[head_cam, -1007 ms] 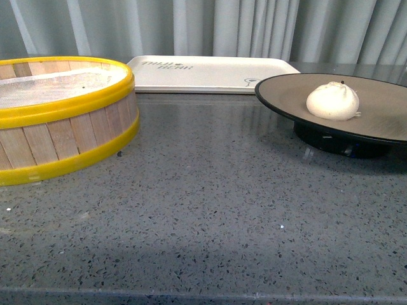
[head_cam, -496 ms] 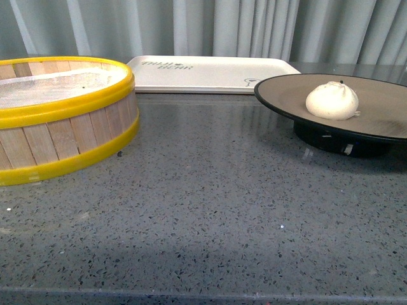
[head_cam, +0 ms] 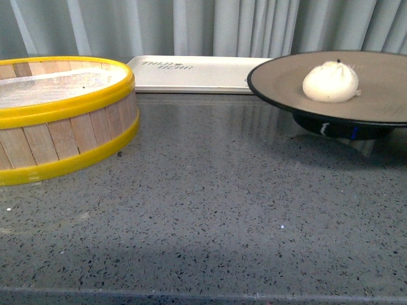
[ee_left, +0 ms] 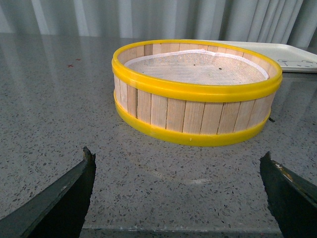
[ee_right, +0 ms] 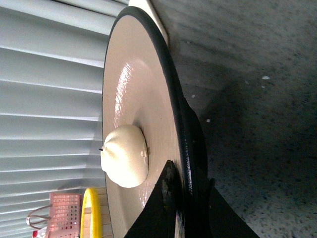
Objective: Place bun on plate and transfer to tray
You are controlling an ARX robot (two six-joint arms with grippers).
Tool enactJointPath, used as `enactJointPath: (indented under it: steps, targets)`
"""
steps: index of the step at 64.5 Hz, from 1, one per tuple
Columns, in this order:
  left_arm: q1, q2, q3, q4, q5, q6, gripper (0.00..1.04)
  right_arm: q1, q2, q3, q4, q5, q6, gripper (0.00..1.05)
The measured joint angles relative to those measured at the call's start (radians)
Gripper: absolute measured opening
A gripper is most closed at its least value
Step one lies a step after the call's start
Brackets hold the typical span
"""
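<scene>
The right pincer (ee_right: 187,194) is clamped on the rim of the plate (head_cam: 280,82), which already carries the bun (head_cam: 331,81), so only the transfer to the tray (head_cam: 191,75) behind it is left; the left pincer (ee_left: 178,198) stands wide open and empty.

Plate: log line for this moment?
plate: rim clamped by right gripper | bun: on plate | tray: plate not on it | left gripper: open, empty
</scene>
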Motion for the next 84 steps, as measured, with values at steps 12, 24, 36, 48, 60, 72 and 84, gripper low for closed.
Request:
enactJointPath:
  steps: [12,24,36,48,60,72,84]
  targets:
    - [0.000,0.000,0.000,0.000,0.000,0.000,0.98,-0.047,0.042,0.110,0.043,-0.034,-0.007,0.03]
    - [0.000,0.000,0.000,0.000,0.000,0.000,0.98,-0.050,0.242,0.338,0.048,-0.029,0.019,0.03]
    - [0.000,0.000,0.000,0.000,0.000,0.000,0.98,0.013,0.507,0.653,-0.037,0.000,0.072,0.03]
    - [0.000,0.000,0.000,0.000,0.000,0.000,0.98,0.063,0.669,0.871,-0.101,0.007,0.117,0.03]
    - [0.000,0.000,0.000,0.000,0.000,0.000,0.98,0.093,0.766,0.995,-0.154,0.017,0.140,0.03]
    - [0.000,0.000,0.000,0.000,0.000,0.000,0.98,0.101,0.867,1.102,-0.220,-0.010,0.134,0.03]
    - [0.000,0.000,0.000,0.000,0.000,0.000,0.98,0.104,0.956,1.213,-0.294,-0.009,0.119,0.03]
